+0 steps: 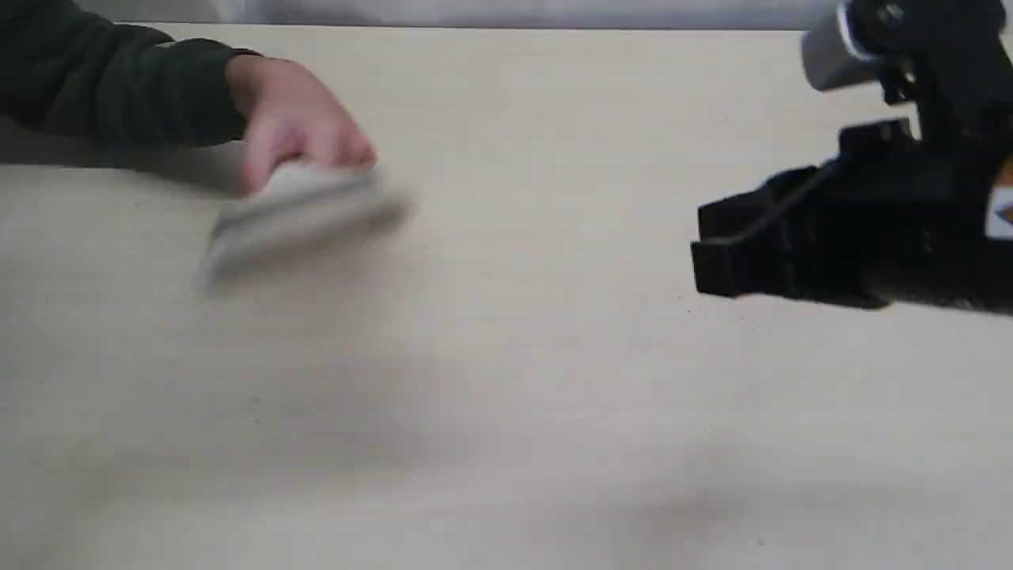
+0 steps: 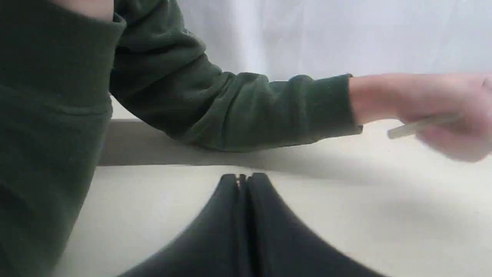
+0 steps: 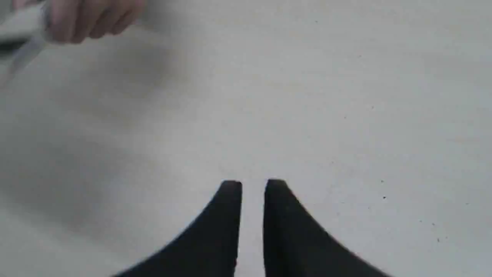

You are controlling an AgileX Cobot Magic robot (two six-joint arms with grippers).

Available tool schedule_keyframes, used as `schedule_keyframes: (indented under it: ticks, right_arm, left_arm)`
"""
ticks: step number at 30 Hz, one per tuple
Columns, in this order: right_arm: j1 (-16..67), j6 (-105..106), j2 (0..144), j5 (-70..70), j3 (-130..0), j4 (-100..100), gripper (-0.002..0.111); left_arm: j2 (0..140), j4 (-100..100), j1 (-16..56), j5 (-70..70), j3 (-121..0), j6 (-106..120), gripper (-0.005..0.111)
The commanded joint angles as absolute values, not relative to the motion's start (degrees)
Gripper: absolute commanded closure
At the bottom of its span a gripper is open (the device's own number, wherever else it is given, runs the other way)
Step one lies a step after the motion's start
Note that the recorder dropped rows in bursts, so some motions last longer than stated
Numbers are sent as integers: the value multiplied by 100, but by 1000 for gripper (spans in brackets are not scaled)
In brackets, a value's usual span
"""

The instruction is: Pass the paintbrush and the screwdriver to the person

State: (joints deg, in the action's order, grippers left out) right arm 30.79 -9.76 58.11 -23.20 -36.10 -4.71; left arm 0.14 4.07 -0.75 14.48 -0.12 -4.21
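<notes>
The person's hand [image 1: 294, 119] holds what looks like the paintbrush [image 1: 305, 220] — my right end effector [image 3: 253, 183] hangs empty, barely parted; screwdriver unseen

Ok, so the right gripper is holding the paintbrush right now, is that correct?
Not quite. The person's hand is holding the paintbrush, not the right gripper. The exterior view shows this, though the brush is blurred. In the right wrist view, nothing sits between the jaws, which stand slightly apart.
</notes>
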Motion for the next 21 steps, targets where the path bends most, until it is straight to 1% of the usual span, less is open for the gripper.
schedule_keyframes:
  ticks: [1, 5, 21]
  right_arm:
    - [3074, -993, 5101, -1669, -2815, -730, 97]
    - [3074, -993, 4380, -1087, -2017, -853, 97]
    - [3074, -775, 2460, 0, -508, -813, 97]
  left_arm:
    - [0, 403, -64, 1428, 0, -432, 107]
    - [0, 403, -64, 1428, 0, -432, 107]
    - [0, 387, -64, 1444, 0, -432, 107]
